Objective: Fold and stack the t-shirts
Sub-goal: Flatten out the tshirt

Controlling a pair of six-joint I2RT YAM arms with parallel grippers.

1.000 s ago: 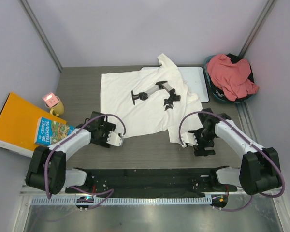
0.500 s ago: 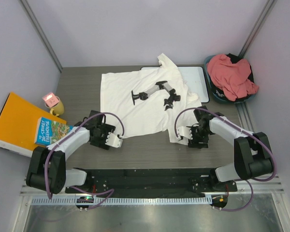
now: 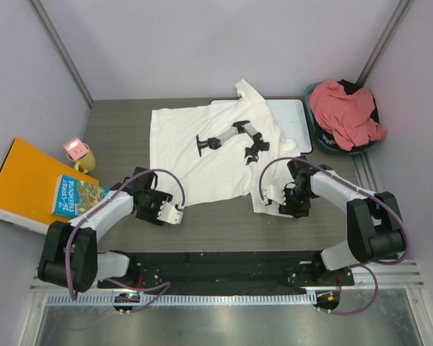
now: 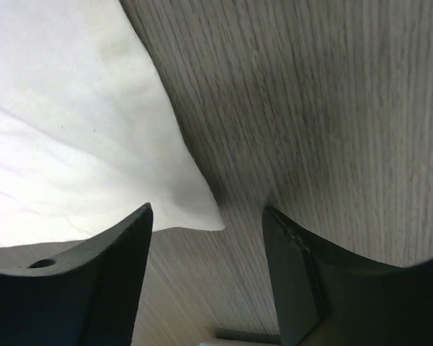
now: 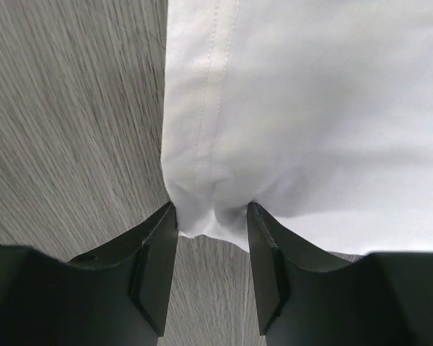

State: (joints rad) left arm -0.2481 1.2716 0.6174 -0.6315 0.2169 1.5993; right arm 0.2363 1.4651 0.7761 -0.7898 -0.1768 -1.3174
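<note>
You have the white t-shirt (image 3: 202,155) lying spread out flat near the middle of the table (image 3: 224,225). Its far right part lies over the whiteboard (image 3: 292,119). The black shapes are a print on the shirt. The pink-red t-shirt (image 3: 346,114) is piled up in the basket (image 3: 323,141) at the far right corner, well apart from both arms.

Your left gripper (image 3: 173,212) is low at the shirt's near left corner. In the left wrist view, the pointy corner of the cloth sits between the 2 fingers (image 4: 94,281). The jaws are wide. There is bare table between the corner and the finger on the right side of that view. They do not pinch the cloth.

Your right gripper (image 3: 271,197) is at the shirt's near right edge. In the right wrist view, its 2 fingers (image 5: 155,274) are close together and the hem is bunched up between them. Both fingers touch the cloth, but this gripper is still closing and does not pinch the white t-shirt yet.

To the left of the shirt you see a yellow cup (image 3: 85,160). Near it is an orange book (image 3: 18,187) with a blue book (image 3: 76,196) on top of it.
</note>
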